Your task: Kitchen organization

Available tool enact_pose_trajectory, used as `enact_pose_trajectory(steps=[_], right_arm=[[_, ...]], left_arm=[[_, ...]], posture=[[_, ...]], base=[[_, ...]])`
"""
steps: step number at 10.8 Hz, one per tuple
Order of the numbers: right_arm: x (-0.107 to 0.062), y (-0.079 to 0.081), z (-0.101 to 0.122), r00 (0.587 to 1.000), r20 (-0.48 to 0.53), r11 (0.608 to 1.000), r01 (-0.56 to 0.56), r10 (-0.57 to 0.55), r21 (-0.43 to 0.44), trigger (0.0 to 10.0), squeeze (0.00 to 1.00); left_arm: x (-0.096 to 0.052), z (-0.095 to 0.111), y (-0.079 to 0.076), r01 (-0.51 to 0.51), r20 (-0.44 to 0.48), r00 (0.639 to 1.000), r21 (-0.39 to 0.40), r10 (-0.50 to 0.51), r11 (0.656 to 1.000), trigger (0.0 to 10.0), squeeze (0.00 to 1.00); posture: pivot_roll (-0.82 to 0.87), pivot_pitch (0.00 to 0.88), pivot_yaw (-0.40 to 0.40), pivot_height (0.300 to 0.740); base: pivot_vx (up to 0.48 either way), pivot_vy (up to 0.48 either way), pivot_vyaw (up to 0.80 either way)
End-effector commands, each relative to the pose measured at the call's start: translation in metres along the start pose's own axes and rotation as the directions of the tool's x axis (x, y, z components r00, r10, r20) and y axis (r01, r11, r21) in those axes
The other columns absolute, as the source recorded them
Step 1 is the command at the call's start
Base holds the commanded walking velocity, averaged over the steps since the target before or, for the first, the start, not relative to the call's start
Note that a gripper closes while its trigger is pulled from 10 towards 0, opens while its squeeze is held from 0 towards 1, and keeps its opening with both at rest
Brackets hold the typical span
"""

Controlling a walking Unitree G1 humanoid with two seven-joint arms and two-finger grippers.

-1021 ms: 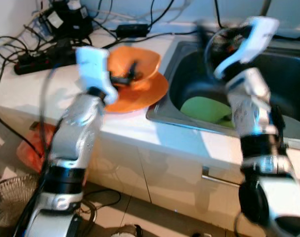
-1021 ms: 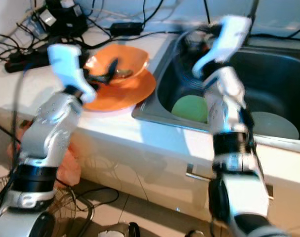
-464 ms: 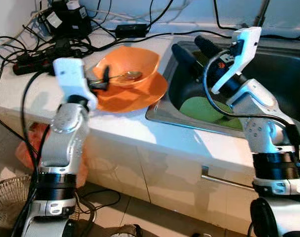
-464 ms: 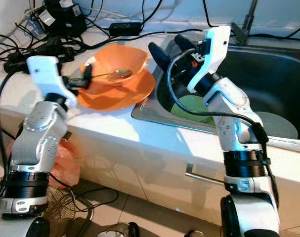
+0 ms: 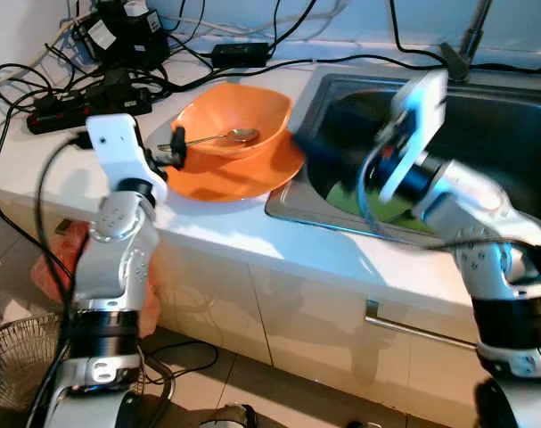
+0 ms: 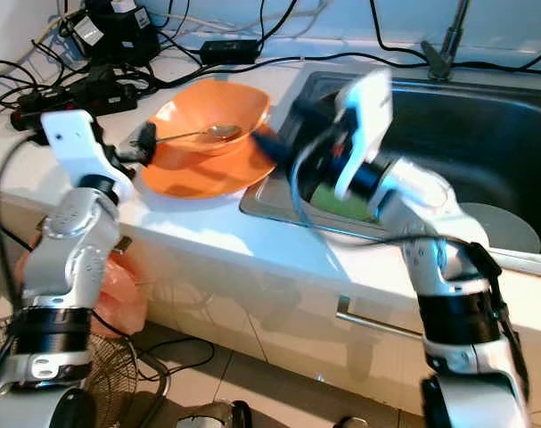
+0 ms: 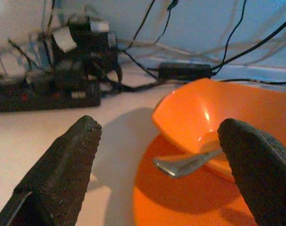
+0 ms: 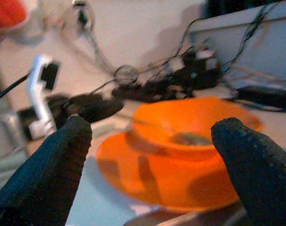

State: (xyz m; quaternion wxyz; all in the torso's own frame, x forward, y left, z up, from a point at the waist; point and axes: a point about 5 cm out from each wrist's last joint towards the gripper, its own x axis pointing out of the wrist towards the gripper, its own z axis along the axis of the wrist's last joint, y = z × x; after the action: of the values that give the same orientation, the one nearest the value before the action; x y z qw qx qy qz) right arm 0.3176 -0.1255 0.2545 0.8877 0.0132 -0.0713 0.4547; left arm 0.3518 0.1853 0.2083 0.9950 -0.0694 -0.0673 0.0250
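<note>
Orange bowl sits on an orange plate on the white counter, just left of the sink. Spoon lies in the bowl, its head down inside and its handle over the rim on the robot's left. Left gripper is at the left edge of the plate, near the spoon handle tip; the left wrist view shows its fingers spread wide with nothing between them, bowl and spoon ahead. Right gripper reaches across the sink's left rim toward the right side of the bowl and plate, motion-blurred in the head views; the right wrist view shows its fingers wide apart and empty, with bowl and plate framed in the gap. Sink basin holds a green plate, partly hidden by the right arm, and a pale plate beside it on the right. Behind the bowl on the counter: black power strip, adapters and a tangle of cables. Orange bag hangs from the cabinet handle to the left, below the counter.
</note>
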Motion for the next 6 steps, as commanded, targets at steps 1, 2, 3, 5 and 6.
enact_pose_trajectory(steps=[1,2,3,5,6], right_arm=[[0.001,0.01,0.001,0.998,-0.016,0.998,-0.06,0.06,-0.019,10.0,0.0],[0.0,0.011,-0.001,0.997,-0.03,0.998,-0.065,0.064,-0.027,10.0,0.0],[-0.001,0.01,-0.003,0.997,-0.057,0.998,-0.055,0.053,-0.039,10.0,0.0],[-0.001,0.01,-0.008,0.995,-0.087,0.997,-0.053,0.048,-0.056,10.0,0.0],[-0.001,0.011,-0.008,0.994,-0.093,0.997,-0.055,0.049,-0.063,10.0,0.0]], left_arm=[[0.005,0.005,0.004,-0.013,0.004,1.0,-0.039,0.013,0.999,10.0,0.0],[0.007,0.006,0.003,-0.009,0.0,1.0,-0.06,0.009,0.998,10.0,0.0],[0.01,0.005,0.004,-0.016,-0.018,1.0,-0.116,0.014,0.993,10.0,0.0],[0.013,-0.005,0.005,-0.019,-0.066,0.998,-0.228,0.004,0.973,10.0,0.0],[0.014,-0.01,0.006,-0.039,-0.093,0.996,-0.287,0.012,0.957,10.0,0.0]], posture=[[0.09,0.088,0.126,0.74],[0.09,0.088,0.127,0.74],[0.09,0.088,0.129,0.74],[0.09,0.091,0.128,0.74],[0.09,0.091,0.127,0.74]], base=[[0.0,0.0,0.0],[0.0,0.0,0.0],[0.0,0.0,0.0],[0.0,0.0,0.0],[0.0,0.0,0.0]])
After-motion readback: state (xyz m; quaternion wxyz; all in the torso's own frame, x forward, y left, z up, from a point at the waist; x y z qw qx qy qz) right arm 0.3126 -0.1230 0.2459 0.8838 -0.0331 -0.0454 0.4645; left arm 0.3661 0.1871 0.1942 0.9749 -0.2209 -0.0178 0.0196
